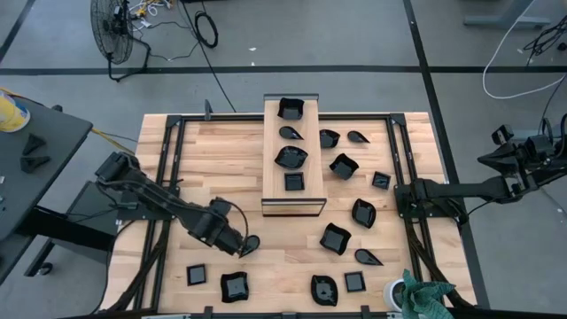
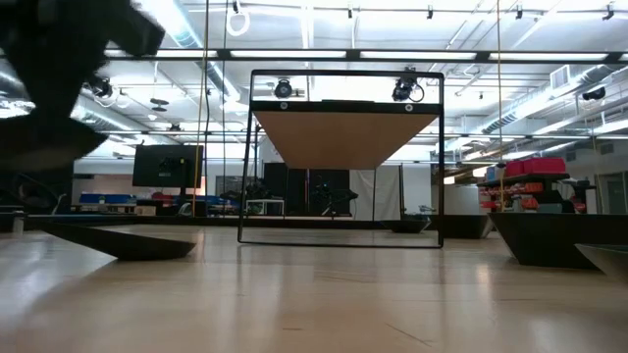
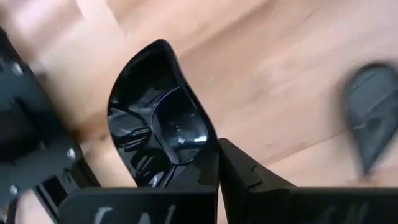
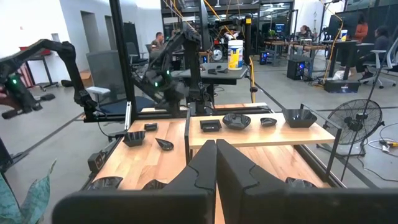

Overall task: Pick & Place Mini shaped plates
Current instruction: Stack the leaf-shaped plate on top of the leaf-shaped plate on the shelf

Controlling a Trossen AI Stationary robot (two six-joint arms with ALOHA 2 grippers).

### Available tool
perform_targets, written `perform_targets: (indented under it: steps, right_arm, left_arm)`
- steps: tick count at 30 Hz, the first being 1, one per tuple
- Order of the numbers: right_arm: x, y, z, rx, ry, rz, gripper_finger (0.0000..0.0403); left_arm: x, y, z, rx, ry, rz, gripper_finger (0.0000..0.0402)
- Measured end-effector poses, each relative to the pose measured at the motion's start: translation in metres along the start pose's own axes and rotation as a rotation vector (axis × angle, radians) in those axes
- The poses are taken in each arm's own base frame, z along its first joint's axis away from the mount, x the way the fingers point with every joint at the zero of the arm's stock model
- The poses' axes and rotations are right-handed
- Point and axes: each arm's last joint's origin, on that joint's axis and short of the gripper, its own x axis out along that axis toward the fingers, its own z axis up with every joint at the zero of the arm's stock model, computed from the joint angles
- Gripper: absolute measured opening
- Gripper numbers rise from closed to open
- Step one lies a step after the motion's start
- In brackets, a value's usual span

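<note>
High view: you see 4 mini shaped plates [image 1: 293, 142] on the wooden board [image 1: 273, 190]; roughly 12 remain on the surface [image 1: 416, 142]. The left hand [image 1: 245, 245] is clamped on a leaf-shaped plate [image 3: 158, 124]. The right hand [image 4: 216, 163], fingers together, waits at the edge.

Bright overhead strip lights, floor glare, wrist cam bg blurred

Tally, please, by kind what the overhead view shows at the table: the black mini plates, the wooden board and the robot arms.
Black mini plates: 16
Wooden board: 1
Robot arms: 2
Total: 19
</note>
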Motion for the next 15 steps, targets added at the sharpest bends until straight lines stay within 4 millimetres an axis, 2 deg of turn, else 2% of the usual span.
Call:
perform_targets:
  steps: [6,15]
  right_arm:
    - [0.000,0.000,0.000,0.000,0.000,0.000,0.0010]
    - [0.000,0.000,0.000,0.000,0.000,0.000,0.0010]
  left_arm:
    - [-0.044,0.007,0.017,0.039,-0.149,-0.020,0.0001]
    - [-0.094,0.010,0.051,0.168,-0.334,-0.083,0.0001]
